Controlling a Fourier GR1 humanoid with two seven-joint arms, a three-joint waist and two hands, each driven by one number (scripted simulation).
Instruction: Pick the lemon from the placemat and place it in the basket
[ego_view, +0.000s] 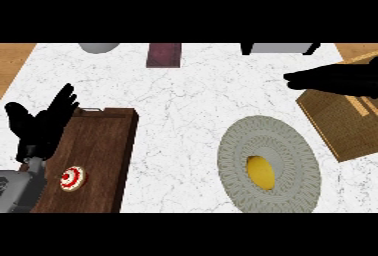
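The yellow lemon (260, 171) lies near the middle of a round grey woven placemat (238, 135) at the lower right of the counter. A brown wooden basket (341, 127) sits tilted at the right edge, just beyond the placemat. My right hand (334, 80) hovers over the basket's far corner, well above and right of the lemon, with its fingers stretched leftward and holding nothing. At the left edge my left hand (43, 124) rests open, fingers up, beside a dark board.
A dark wooden cutting board (100, 150) lies at the left with a small red-and-white round item (72, 178) on it. Along the far edge stand a grey bowl (100, 47), a maroon block (164, 54) and a white-and-black object (277, 48).
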